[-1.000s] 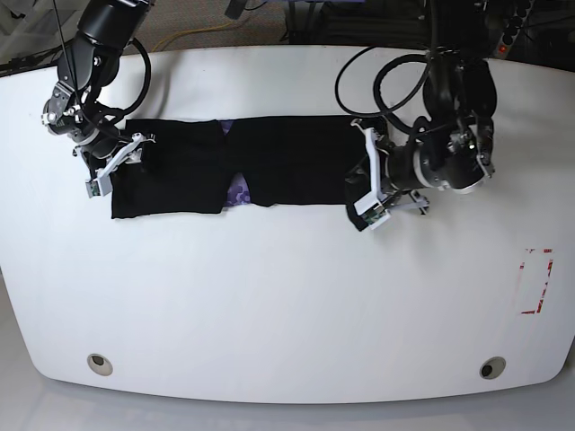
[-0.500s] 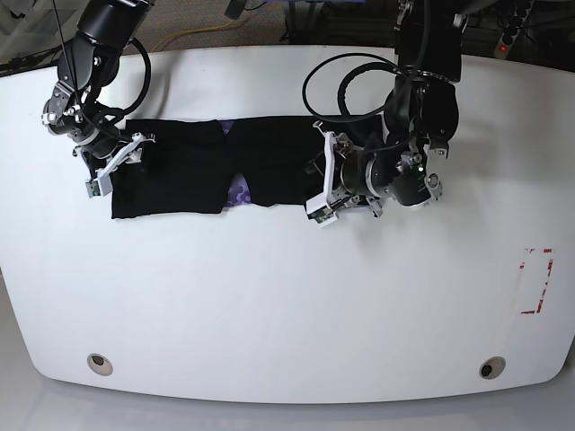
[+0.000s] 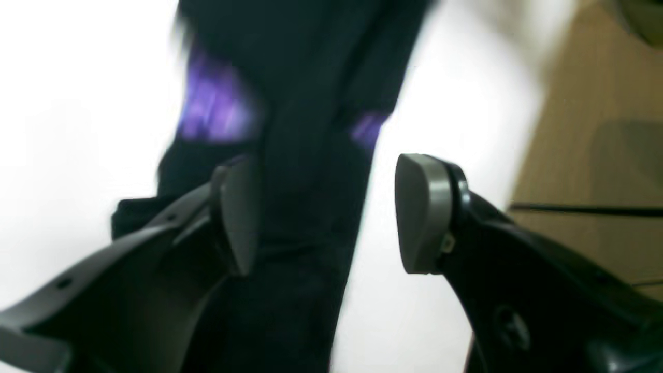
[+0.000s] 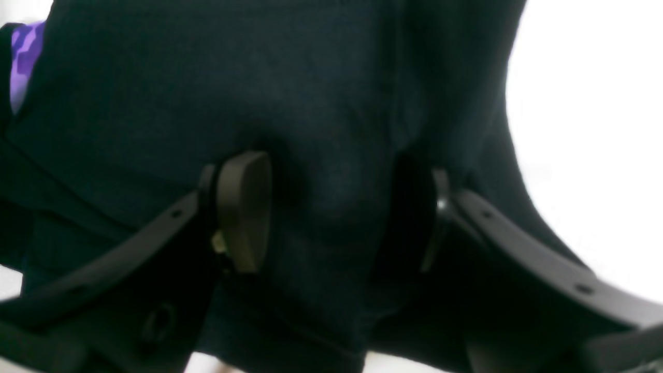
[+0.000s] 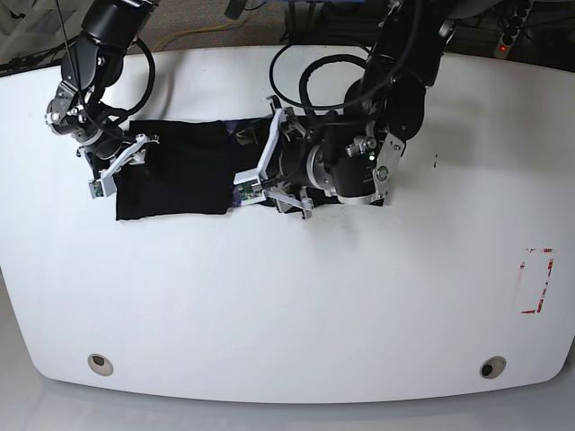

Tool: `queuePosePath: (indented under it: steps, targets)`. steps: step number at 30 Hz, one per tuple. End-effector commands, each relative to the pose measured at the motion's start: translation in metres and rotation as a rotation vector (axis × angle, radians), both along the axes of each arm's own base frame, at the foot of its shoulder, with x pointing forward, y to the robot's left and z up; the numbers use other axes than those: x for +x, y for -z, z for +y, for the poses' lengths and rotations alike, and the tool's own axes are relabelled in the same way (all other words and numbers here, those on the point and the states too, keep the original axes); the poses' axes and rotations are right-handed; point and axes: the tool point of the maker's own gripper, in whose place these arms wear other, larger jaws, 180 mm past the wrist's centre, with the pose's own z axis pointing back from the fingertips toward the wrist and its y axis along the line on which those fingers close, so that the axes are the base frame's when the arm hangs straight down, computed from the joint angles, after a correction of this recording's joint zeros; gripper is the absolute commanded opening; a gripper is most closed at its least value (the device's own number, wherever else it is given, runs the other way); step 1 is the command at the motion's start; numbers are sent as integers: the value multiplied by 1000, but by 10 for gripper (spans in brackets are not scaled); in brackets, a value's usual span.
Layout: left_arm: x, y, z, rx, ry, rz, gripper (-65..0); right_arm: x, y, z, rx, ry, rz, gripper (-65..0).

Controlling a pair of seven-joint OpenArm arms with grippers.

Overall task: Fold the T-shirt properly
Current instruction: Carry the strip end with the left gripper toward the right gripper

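- The T-shirt (image 5: pixel 184 171) lies as a long black band across the far half of the white table (image 5: pixel 287 305). Its left end is under the right gripper (image 5: pixel 119 164), and its right part is hidden beneath the left arm.
- It looks light, limp and easily creased. It won't hold a shape, so I'd take it by a doubled edge or a corner of the fold, pinching through all the layers, and not by the slack middle.
- The left gripper (image 3: pixel 323 212) has its jaws parted over the cloth, with table showing between the right-hand pad and the dark fabric. It is holding nothing that I can see, though that wrist picture is smeared, so I may be missing a light brush on the left pad.
- The right gripper's pads (image 4: pixel 243 210) stand apart with a hump of black cloth bulging up between them. They press into the shirt from both sides, so I'd say that pincer is holding it.
- Only the overhead view shows the whole band and both arms.
- Only the wrist views show the jaw gaps and the purple patch (image 3: pixel 215 106) close up. From above it is a sliver beside the left arm.
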Motion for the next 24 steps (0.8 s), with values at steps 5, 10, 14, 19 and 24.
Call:
queuePosePath:
  steps: [5, 10, 14, 19, 24]
  targets:
    - [25, -20, 28, -9, -84, -85, -287, -5, 5, -1, -18, -9, 39, -293]
    - [51, -9, 92, 107, -233, -124, -329, -5, 4, 0, -17, -10, 38, -293]
    - [57, 5, 128, 177, -326, -135, -403, -2, -2, 0, -27, -13, 17, -293]
    - [40, 29, 149, 192, -359, -129, -544, 10, -33, 0, -80, -36, -63, -290]
    - [19, 48, 149, 176, -363, -106, -635, 21, -60, -6, -146, -47, -88, -208]
